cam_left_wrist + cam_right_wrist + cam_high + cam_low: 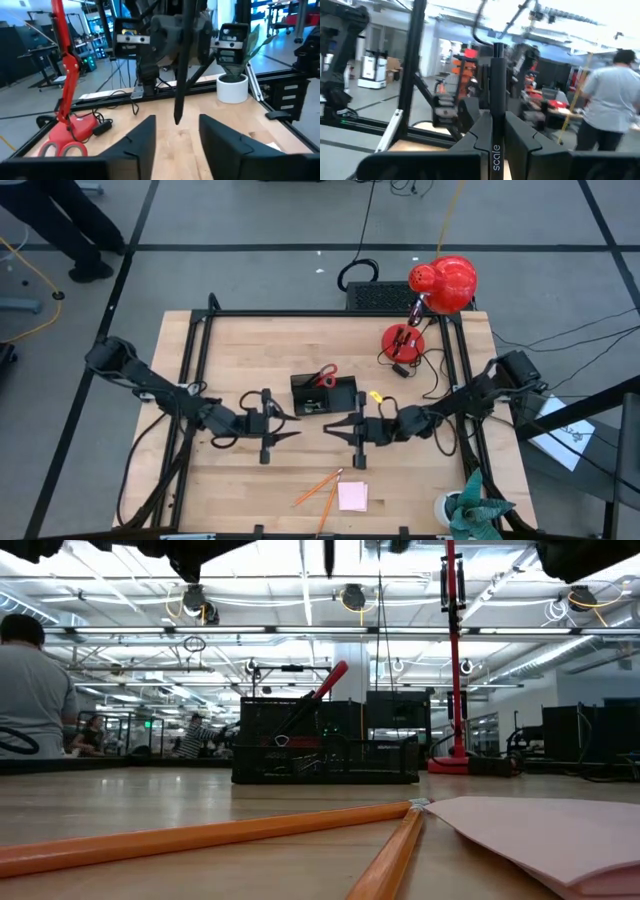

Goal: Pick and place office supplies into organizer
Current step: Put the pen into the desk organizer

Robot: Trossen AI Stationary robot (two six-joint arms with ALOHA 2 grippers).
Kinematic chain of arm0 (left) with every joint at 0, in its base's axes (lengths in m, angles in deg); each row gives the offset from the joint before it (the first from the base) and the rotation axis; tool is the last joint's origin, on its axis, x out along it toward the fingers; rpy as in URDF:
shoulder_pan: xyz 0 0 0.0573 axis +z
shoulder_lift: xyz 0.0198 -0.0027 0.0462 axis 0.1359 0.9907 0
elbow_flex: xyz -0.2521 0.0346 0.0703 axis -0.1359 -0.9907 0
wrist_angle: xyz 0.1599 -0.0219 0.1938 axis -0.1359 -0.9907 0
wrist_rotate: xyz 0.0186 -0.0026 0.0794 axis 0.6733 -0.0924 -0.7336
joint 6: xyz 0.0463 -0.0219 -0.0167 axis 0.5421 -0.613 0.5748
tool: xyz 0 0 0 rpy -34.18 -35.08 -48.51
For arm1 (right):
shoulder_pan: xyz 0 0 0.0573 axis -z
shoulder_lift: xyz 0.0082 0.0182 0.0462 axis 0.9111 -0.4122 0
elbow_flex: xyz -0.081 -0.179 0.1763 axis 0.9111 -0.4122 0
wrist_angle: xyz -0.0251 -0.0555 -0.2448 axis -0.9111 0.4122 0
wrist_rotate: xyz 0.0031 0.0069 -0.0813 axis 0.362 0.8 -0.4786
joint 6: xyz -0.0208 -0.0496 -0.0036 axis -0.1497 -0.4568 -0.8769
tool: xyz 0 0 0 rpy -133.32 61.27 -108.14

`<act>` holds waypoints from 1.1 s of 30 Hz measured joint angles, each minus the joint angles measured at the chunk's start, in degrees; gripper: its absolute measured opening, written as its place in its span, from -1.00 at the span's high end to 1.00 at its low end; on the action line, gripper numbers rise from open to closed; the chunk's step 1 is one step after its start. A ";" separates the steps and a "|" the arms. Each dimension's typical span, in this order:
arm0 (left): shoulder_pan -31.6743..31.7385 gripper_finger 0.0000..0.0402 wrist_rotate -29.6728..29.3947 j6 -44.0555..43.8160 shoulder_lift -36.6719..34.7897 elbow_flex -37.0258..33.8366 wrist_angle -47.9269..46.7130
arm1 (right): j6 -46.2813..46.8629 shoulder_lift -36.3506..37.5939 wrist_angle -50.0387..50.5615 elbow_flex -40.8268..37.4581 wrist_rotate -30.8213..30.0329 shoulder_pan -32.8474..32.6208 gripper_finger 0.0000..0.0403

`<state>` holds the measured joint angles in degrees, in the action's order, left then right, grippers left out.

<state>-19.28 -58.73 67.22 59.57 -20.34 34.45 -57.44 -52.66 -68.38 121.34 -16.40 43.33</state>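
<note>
Your right gripper (492,131) pinches a pen (497,95) upright; your left gripper (176,131) stands spread facing it, near the organizer (323,394). The pen looks light, stiff and slippery, so grip mid-barrel. The scissors (324,377) sit in the organizer.

Left gripper (291,423): hovering left of centre frame, tips pointing right.
Right gripper (333,427): facing it from the right, just below the organizer.
Organizer (343,395): sitting at centre frame, red-handled scissors (324,376) standing in it.
Orange pencils (318,489): lying crossed at lower centre.
Pink sticky-note pad (352,496): resting just right of them.
Red lamp (443,282): standing at upper right.
</note>
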 joint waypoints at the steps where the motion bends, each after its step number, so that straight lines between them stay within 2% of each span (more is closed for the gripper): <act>1: 0.24 0.17 0.59 -0.33 0.21 0.00 0.09 | -0.75 -0.64 -0.03 0.77 0.13 0.06 0.91; 5: 0.94 0.01 1.98 -1.56 0.44 0.00 0.22 | -4.04 -3.97 0.06 3.89 0.17 0.31 0.91; 9: 0.92 -0.06 3.79 -1.72 0.43 0.00 1.00 | -4.65 -6.67 0.05 6.14 1.89 1.33 0.91; 23: 1.19 0.01 5.53 -2.35 0.43 0.00 0.85 | -3.97 -13.15 -1.37 12.72 6.56 4.05 0.91; 33: 1.25 -0.01 5.57 -1.88 0.43 0.00 0.85 | -2.93 -14.81 -0.63 13.44 6.18 4.56 0.91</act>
<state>-18.03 -53.16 65.34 59.99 -20.34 35.30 -60.37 -67.48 -69.01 134.78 -10.21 47.90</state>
